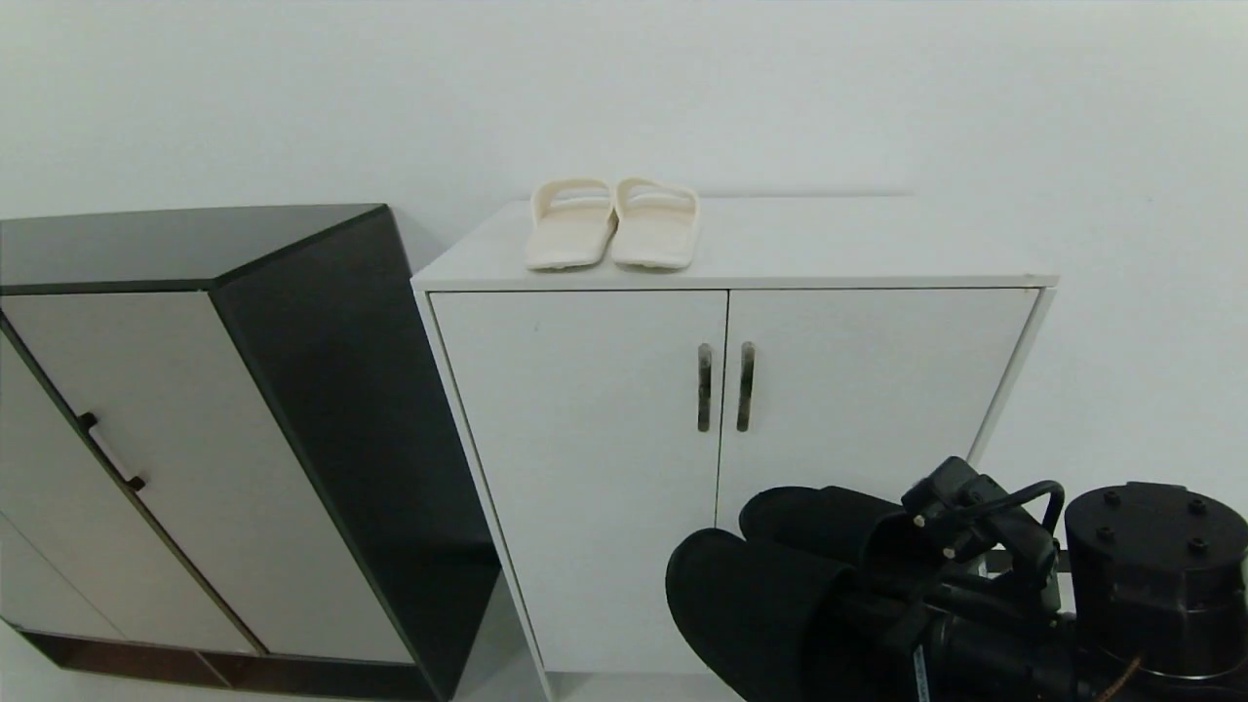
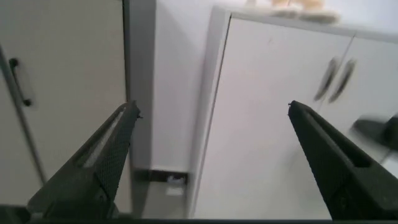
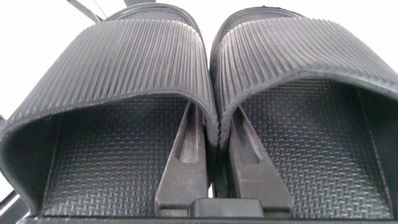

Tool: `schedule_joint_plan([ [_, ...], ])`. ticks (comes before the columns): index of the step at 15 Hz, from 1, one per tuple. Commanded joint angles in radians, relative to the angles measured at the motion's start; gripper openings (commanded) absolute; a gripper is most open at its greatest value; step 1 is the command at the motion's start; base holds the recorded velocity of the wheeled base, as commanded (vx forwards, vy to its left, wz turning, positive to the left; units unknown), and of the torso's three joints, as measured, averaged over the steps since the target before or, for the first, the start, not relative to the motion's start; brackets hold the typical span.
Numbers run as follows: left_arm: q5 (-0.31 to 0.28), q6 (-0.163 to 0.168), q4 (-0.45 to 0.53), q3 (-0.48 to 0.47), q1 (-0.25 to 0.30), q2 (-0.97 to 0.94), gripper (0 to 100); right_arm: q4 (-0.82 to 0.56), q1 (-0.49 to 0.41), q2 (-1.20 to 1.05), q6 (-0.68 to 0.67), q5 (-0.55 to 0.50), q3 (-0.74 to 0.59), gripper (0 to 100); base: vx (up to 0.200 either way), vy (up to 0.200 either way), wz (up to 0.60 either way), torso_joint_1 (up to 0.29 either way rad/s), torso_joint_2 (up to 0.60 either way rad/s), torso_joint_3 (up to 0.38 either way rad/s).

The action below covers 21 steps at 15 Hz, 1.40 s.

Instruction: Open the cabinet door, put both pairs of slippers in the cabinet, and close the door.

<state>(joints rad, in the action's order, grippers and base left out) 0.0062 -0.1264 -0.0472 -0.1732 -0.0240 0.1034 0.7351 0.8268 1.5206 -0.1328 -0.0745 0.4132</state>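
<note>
Black slippers: one pair, inner walls pinched together by the clamped right gripper. Cream slippers: atop white cabinet, ahead of and above that gripper. Doors closed. Left gripper: spread, empty, facing cabinet. Best to take a handle squarely and swing the door wide.

No writing, brand, number or sign can be read on the cabinet, cream slippers or black slippers.

The white two-door cabinet is shut, yet your way to its dark bar handles at the centre seam is free. The black ribbed slippers clamped in your right gripper hang before the right door's lower part. A black-sided cabinet crowds its left edge.
</note>
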Motion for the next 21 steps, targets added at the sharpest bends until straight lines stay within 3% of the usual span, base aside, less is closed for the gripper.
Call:
schedule_joint_plan([
  [1,-0.121,-0.038,-0.034,-0.137,-0.086,0.317,100,0.012,0.005,0.003,-0.001,0.001,-0.013,0,0.000,0.000,0.00,-0.129,0.46,0.330],
  [4,-0.268,-0.033,-0.141,-0.123,-0.165,0.487,100,0.029,0.012,0.000,-0.001,0.002,-0.033,0,0.000,0.000,0.00,-0.108,0.46,0.347],
  [5,-0.327,-0.016,-0.169,-0.131,-0.192,0.547,100,0.030,0.015,0.000,-0.001,0.002,-0.039,0,0.000,0.000,0.00,-0.090,0.46,0.364],
  [6,-0.371,0.030,-0.217,-0.140,-0.232,0.639,100,0.030,0.021,0.006,-0.001,0.002,-0.042,0,0.000,0.000,0.00,-0.076,0.45,0.364],
  [7,-0.376,0.051,-0.258,-0.141,-0.280,0.716,100,0.030,0.023,0.009,-0.001,0.002,-0.045,0,0.000,0.000,0.00,-0.041,0.46,0.388],
  [9,-0.374,0.054,-0.384,-0.143,-0.384,0.875,100,0.030,0.023,0.009,0.001,0.001,-0.045,0,0.000,0.000,0.00,-0.032,0.44,0.403],
  [13,-0.370,0.050,-0.691,-0.243,-0.485,1.220,100,0.032,0.023,0.004,0.001,0.002,-0.059,0,0.000,0.000,0.00,-0.005,0.19,0.170],
  [16,-0.370,0.040,-0.711,-0.404,-0.574,1.395,100,0.032,0.023,-0.007,0.001,0.012,-0.063,0,0.000,0.000,0.00,0.000,0.00,0.000],
  [18,-0.370,0.036,-0.711,-0.509,-0.645,1.484,100,0.030,0.012,-0.023,-0.001,0.073,-0.068,0,0.000,0.000,0.00,0.000,0.00,0.000],
  [21,-0.382,-0.004,-0.700,-0.661,-0.692,1.566,100,0.030,-0.012,-0.046,0.002,0.130,-0.088,0,0.000,0.000,0.00,0.000,0.00,0.000],
])
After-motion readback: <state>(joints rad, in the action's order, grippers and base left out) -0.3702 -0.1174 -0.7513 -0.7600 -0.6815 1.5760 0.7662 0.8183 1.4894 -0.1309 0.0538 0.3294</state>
